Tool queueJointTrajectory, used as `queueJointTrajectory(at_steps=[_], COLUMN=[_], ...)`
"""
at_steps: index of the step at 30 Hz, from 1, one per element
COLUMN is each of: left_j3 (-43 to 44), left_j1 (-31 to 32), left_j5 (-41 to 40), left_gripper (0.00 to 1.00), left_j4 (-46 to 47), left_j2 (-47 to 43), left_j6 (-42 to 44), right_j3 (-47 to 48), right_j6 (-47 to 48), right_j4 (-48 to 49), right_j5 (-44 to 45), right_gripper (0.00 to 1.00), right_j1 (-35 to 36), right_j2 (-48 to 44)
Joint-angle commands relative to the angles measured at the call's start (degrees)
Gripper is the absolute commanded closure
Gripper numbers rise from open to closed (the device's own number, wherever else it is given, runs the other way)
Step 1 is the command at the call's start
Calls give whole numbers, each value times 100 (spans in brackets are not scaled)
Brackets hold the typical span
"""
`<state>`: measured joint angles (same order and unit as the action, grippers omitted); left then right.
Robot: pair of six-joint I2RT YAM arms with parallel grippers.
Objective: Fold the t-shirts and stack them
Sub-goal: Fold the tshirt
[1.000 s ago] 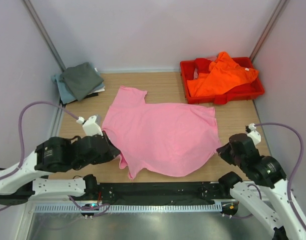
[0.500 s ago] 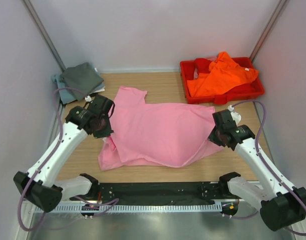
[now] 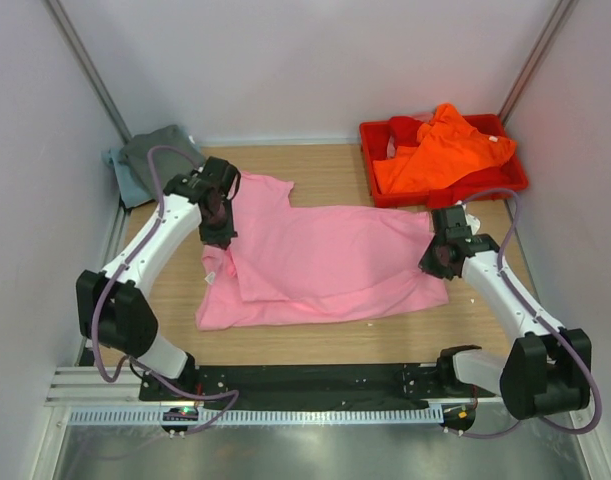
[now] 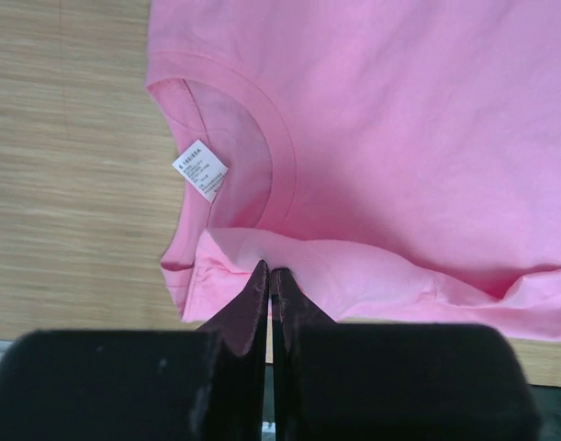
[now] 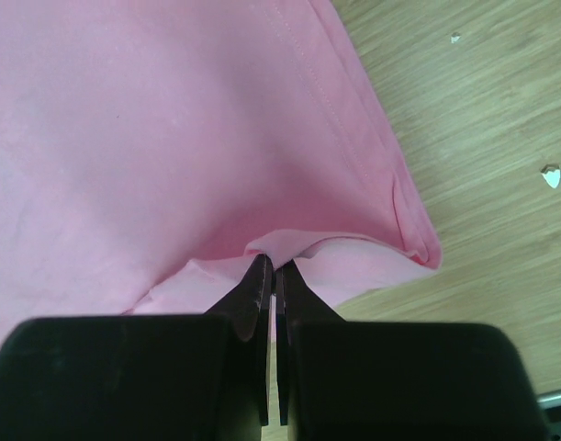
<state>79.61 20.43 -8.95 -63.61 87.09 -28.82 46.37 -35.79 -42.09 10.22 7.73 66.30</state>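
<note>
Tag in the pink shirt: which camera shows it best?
Left wrist view: the white tag lies close up inside the pink shirt's collar. Top view shows just a white speck; right wrist view misses it.

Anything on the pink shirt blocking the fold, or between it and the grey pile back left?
Nothing visible on it. The left gripper and right gripper are each shut on an edge of the pink shirt, whose top is bare. The left arm and gripper are over the table between it and the grey pile.
</note>
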Motion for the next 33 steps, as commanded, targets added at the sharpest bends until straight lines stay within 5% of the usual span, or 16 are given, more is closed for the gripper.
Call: queueJointTrajectory(at_steps=[1, 20, 33], left_j3=[405, 1161, 1829], left_j1=[-179, -346, -399], left_j5=[-124, -529, -863], left_gripper=[100, 100, 100], left_j4=[139, -54, -186], left_j2=[238, 1556, 2233], left_j6=[332, 711, 816], right_j3=[-40, -629, -612], right_j6=[186, -139, -209], right_j4=[420, 763, 807], right_j5=[24, 560, 683], right_gripper=[99, 99, 99], right_j1=[-61, -386, -614], right_j2=[137, -495, 172])
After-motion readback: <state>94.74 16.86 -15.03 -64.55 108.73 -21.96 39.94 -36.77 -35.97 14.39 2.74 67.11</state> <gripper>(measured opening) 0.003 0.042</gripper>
